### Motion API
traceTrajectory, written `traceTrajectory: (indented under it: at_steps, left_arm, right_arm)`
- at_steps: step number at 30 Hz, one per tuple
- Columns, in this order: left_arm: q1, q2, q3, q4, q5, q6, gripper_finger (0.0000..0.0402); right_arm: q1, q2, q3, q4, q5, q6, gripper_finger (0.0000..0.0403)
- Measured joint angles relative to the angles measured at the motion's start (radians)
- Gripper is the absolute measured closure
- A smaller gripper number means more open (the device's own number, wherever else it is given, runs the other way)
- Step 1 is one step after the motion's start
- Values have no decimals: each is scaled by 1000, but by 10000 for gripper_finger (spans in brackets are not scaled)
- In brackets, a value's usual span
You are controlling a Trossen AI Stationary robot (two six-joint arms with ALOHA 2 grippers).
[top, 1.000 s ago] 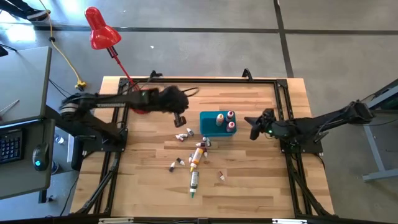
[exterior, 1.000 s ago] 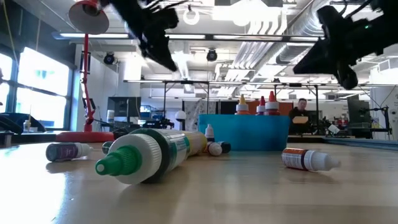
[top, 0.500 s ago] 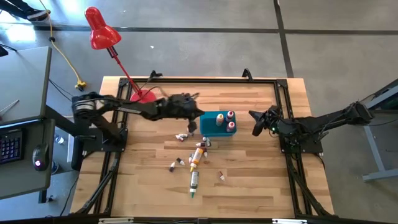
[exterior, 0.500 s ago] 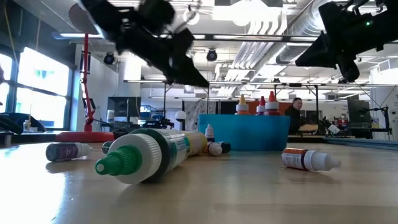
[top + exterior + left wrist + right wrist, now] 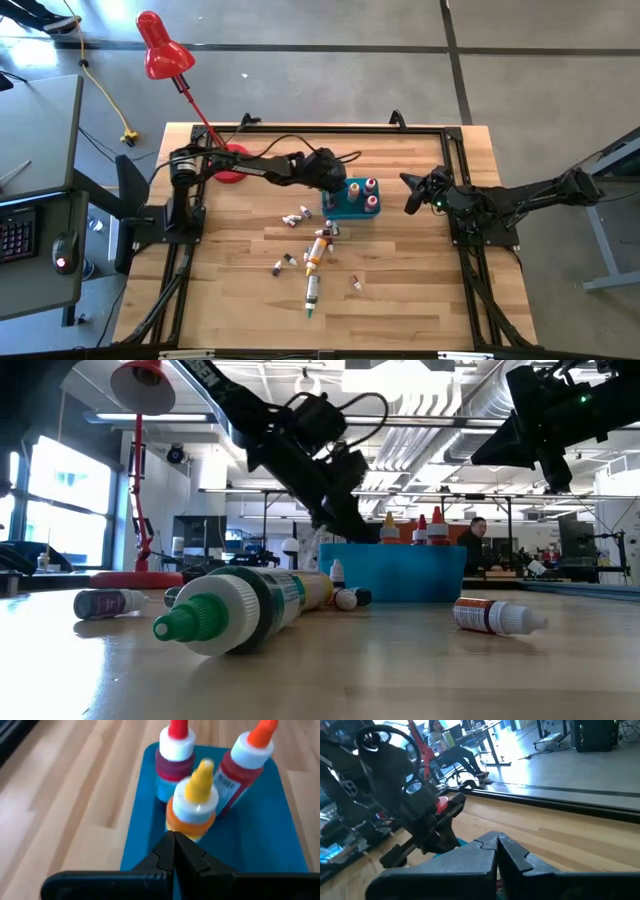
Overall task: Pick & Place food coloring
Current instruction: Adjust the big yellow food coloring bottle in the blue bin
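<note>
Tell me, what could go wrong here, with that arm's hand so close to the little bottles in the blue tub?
The left hand is shut, empty, and right beside the yellow-capped bottle standing in the blue bin. Pushing further could tip it into the two red-capped bottles behind. A nudge might also slide the bin itself. Bottles lying loose on the table could roll if brushed. The right hand waits, shut, off to the bin's other side.
</note>
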Motion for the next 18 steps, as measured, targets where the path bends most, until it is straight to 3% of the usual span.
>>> traceTrajectory:
  at_steps: [11,18]
  left_arm:
    - [0,67,26,-8,22,-25,402]
    - [0,116,26,109,83,-65,402]
  right_arm:
    - [-32,1,0,69,-26,-91,403]
    - [-32,1,0,74,-29,-92,403]
